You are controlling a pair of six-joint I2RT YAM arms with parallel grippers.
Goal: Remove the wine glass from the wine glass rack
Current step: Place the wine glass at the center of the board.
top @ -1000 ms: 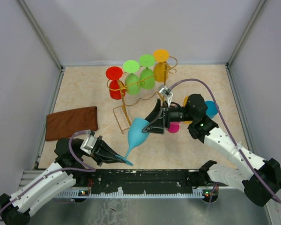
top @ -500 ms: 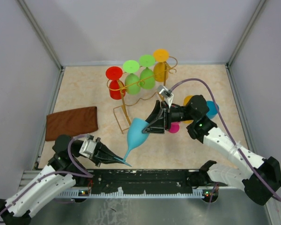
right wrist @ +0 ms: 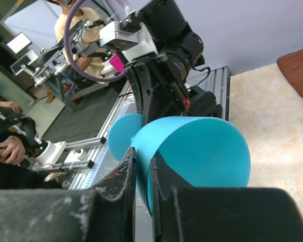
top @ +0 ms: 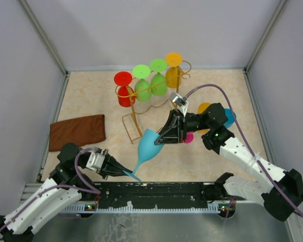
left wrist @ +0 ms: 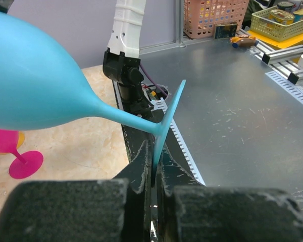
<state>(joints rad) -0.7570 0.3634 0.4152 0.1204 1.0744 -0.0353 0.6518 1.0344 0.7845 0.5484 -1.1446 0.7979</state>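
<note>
Holding one light-blue wine glass (top: pixel 147 146) tilted in the air just near of the wine glass rack (top: pixel 135 120), off its rails and above the counter (top: pixel 91 96). Clenching the left pincer (left wrist: pixel 154 166) on the edge of the foot disc (left wrist: pixel 169 121), probably steadying the stem end. Pinching the bowl wall (right wrist: pixel 202 151) at its rim with the right pincer (right wrist: pixel 143 171), one finger inside and one outside, seemingly sharing the load for a handover. Hanging bowl-down from the top rails, caught by their feet: one red glass (top: pixel 124 96), two green glasses (top: pixel 143 88), one amber glass (top: pixel 172 75). Standing at the right, partly hidden behind the right arm: one orange glass (top: pixel 204 107), one teal glass (top: pixel 230 117), one magenta glass (top: pixel 188 137). Lying at the left: one brown cloth (top: pixel 77 132). Totalling eight glasses, one rack, one cloth.
</note>
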